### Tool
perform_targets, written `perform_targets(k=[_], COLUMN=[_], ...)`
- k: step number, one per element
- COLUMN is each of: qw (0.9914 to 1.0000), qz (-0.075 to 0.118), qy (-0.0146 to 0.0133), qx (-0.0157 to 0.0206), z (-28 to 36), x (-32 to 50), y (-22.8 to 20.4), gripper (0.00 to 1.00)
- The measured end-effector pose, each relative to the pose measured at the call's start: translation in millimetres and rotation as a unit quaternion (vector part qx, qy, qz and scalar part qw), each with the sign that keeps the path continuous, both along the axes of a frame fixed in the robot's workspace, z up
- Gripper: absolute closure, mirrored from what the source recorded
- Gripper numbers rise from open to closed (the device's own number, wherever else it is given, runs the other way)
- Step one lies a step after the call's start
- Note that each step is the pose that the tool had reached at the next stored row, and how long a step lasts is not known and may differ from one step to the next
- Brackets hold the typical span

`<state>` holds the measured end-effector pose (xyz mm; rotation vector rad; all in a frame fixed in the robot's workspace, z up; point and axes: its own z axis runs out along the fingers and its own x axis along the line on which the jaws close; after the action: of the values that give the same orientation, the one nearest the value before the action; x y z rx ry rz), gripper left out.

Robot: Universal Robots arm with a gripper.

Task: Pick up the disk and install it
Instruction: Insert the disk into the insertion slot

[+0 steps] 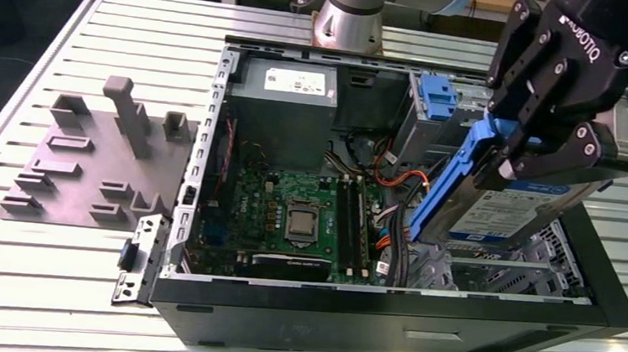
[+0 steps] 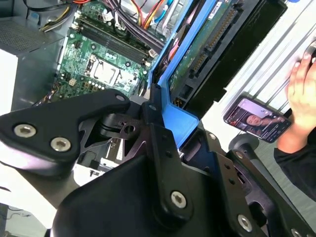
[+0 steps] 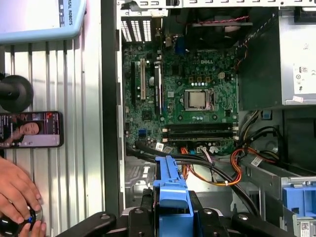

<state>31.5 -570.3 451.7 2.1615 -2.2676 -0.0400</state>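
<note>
Right now the fingers (image 1: 568, 154) are clamped on the disk (image 1: 510, 210), gripping it at its blue side rails and holding it on edge and tilted, its labelled face showing in the exterior view. The disk hangs over the open computer case (image 1: 392, 321) at the exterior view's right, its lower end above the drive-bay corner, beside the green motherboard (image 1: 288, 216) and a bundle of orange cables (image 1: 393, 178). Outside the case, in the first wrist view, a person's hand (image 3: 17, 190) rests on the ribbed bench (image 3: 84, 148) near a phone (image 3: 29, 129).
</note>
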Motion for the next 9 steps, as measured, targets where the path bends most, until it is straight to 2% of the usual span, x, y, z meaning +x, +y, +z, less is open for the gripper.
perform_targets(k=[9], qw=[1.00000], qz=[0.000], qy=[0.0002], qx=[-0.0001], z=[-3.0], x=[14.6], y=[-1.0], gripper=[0.64])
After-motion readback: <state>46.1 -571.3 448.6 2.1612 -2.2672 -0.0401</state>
